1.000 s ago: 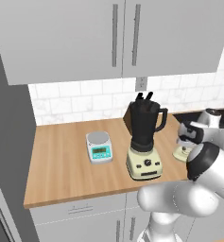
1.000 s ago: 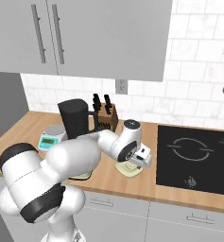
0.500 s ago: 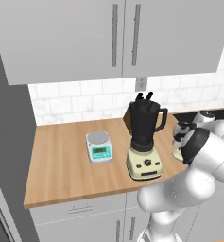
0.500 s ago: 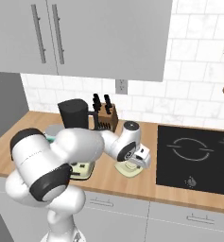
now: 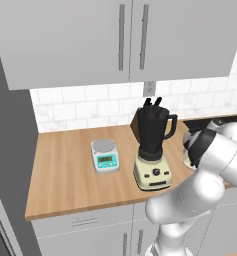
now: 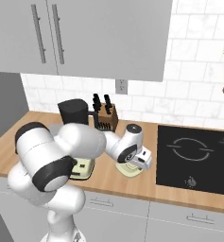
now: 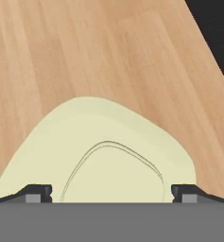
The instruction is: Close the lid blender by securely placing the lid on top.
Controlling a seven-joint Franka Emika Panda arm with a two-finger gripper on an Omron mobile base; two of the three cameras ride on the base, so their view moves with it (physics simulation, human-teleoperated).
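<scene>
A: What has changed over the last second?

B: The white arm has folded in tighter over its own base. The claw (image 7: 111, 194) has come down over the small round pale cream-yellow lid with a raised knob (image 7: 108, 156), which lies flat on the light wooden table (image 7: 85, 52), between the tall blender with a cream-yellow base and dark tapered jar (image 5: 153, 146) and the black cooktop (image 6: 198, 153).

A: What does this mean for the task?

B: We judge that the pick-up is at hand. The lid is not yet lifted, and the jar mouth is uncovered.

A: State of the claw?

B: In the hand view the two dark fingertips (image 7: 35, 193) stand wide, one at each side of the knob. We see no contact with the lid.

A: What is hidden or unclear?

B: In the right base view the wrist covers most of the lid (image 6: 127, 171); a pale edge shows below it. In the left base view the arm's elbow hides the claw and nearly all of the lid. The near part of the lid is cut off in the hand view, so we cannot tell how low the fingertips sit. Behind the blender, the dark brown knife block (image 6: 104, 118) is partly covered by the jar in the left base view. The low white-and-teal scale (image 5: 105, 156) stands well apart, to the left.
</scene>
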